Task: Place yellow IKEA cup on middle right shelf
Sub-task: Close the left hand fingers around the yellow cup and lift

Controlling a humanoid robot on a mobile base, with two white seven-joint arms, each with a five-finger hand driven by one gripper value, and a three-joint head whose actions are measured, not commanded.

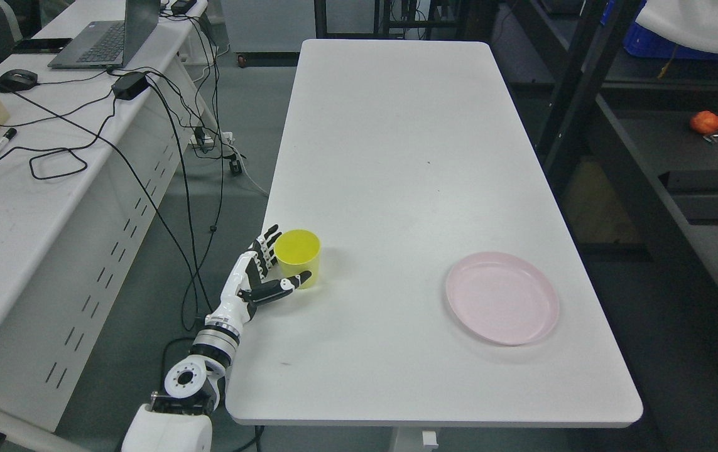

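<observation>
Fingers [264, 251] of our left hand [257, 276] spread beside the yellow cup [298, 256], thumb across its near side, contact unclear. Cup upright at tabletop [396, 157] left edge; pink plate [502, 298] well right.

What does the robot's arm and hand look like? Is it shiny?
Only the left arm shows. It is glossy white, with a silver ringed band at the wrist and a round white joint dotted with small holes. The left hand has white fingers with black joints and black tips. The right arm is out of view.
</observation>
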